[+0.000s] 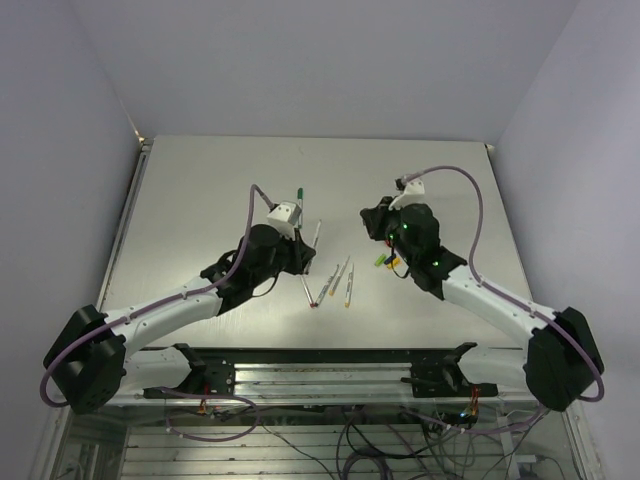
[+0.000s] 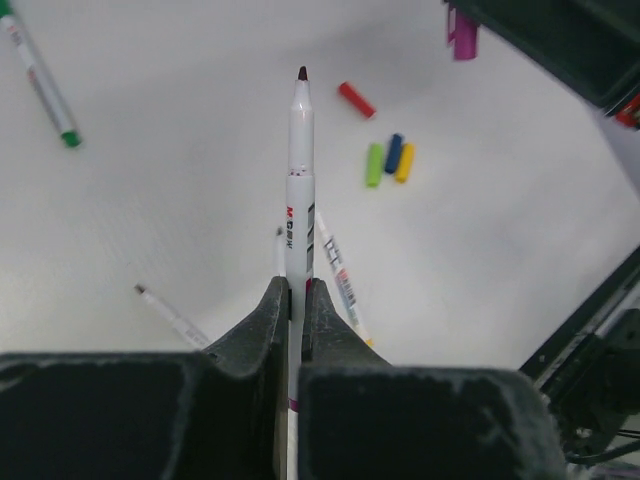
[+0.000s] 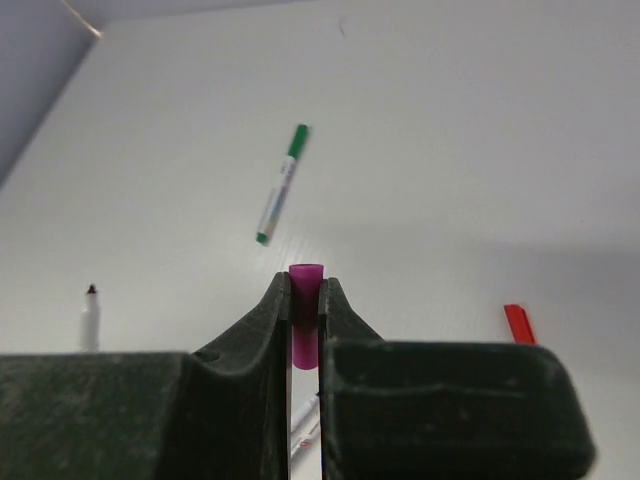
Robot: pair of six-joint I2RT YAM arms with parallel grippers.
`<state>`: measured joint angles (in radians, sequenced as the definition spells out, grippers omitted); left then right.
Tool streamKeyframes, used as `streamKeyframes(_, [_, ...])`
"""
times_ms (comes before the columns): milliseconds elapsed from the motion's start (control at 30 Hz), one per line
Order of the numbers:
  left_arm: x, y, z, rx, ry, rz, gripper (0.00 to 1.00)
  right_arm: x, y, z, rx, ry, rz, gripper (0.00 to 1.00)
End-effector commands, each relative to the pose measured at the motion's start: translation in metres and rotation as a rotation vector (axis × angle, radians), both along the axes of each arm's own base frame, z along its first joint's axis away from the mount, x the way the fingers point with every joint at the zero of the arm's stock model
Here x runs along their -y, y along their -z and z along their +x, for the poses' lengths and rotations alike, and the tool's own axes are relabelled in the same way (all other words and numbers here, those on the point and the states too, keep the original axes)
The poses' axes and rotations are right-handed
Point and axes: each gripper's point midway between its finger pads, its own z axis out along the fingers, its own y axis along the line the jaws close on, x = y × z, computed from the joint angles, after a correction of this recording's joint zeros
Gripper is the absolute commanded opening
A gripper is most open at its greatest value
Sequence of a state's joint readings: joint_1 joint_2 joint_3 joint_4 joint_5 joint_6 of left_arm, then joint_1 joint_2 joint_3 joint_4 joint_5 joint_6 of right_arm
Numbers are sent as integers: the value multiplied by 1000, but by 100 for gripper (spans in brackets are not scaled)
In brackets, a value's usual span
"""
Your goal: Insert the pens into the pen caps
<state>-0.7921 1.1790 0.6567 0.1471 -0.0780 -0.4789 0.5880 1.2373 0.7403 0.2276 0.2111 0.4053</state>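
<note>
My left gripper (image 2: 297, 285) is shut on a white pen (image 2: 299, 180) whose dark red tip points away from the wrist. In the top view this gripper (image 1: 304, 258) is at mid-table. My right gripper (image 3: 305, 285) is shut on the magenta cap (image 3: 305, 300), open end outward, and is at the right in the top view (image 1: 372, 222). The red cap (image 2: 356, 99), green cap (image 2: 374, 164), blue cap (image 2: 394, 153) and yellow cap (image 2: 405, 162) lie on the table between the arms. A green-ended pen (image 1: 299, 192) lies farther back.
Several loose pens (image 1: 335, 282) lie side by side in front of the grippers. One (image 2: 340, 275) lies just beside my left fingers and another (image 2: 170, 315) to their left. The table's raised rim (image 1: 140, 190) runs along the left side.
</note>
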Motion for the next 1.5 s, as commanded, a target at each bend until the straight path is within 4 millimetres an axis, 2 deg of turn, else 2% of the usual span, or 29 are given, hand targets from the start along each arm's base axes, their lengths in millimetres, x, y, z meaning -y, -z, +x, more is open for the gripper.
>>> streamKeyframes(0, [25,-40,-4,81,109,-166,7,-4,-46,-6,183,-37,168,0])
streamKeyframes(67, [35,-51,-8,97,153,-226,7,-4,-61,-12,239,-47,232,0])
streamKeyframes(267, [53,-59,-13,79,234,-295,7,-2,-91,-26,377,-70,410,0])
streamKeyframes(500, [58,-62,-17,84,260,-316,7,-4,-112,-40,477,-129,534,0])
streamKeyframes(933, [67,-73,-30,124,346,-387,7,-21,-117,-46,509,-230,672,0])
streamKeyframes(1467, [68,-72,-31,125,354,-387,7,-26,-115,-48,486,-257,689,0])
